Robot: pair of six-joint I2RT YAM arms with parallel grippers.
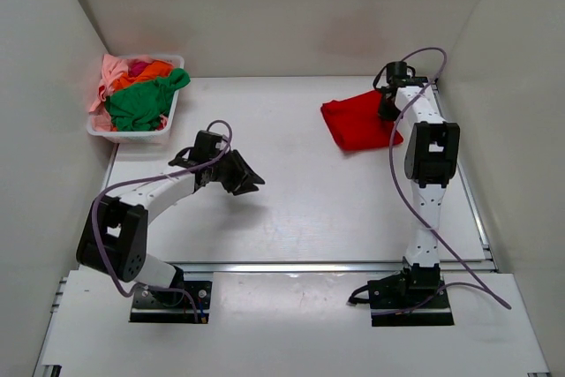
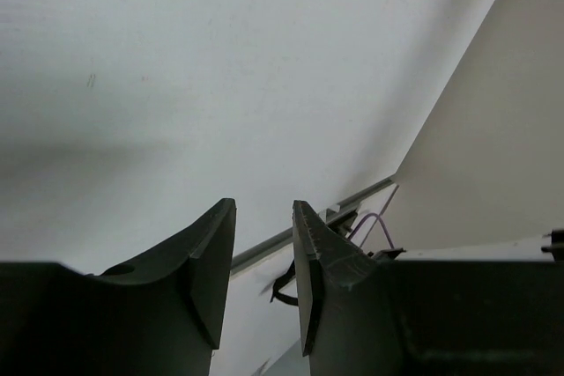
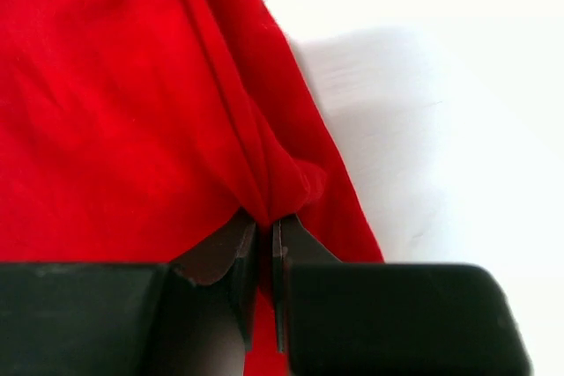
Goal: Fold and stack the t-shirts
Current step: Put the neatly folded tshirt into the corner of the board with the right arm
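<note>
at two o'clock, the red shirt (image 1: 353, 123) is clamped by the right gripper (image 3: 265, 225), likely for folding; the left gripper (image 2: 264, 215) is held apart, empty.

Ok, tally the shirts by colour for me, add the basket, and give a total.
Red shirt: 1
Green shirt: 1
Orange shirt: 1
Pink shirt: 1
Magenta shirt: 1
Basket: 1
Total: 6, counting only what shows in the heap.

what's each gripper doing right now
left gripper: open, holding nothing
right gripper: closed, pinching a fold of the red t-shirt
</note>
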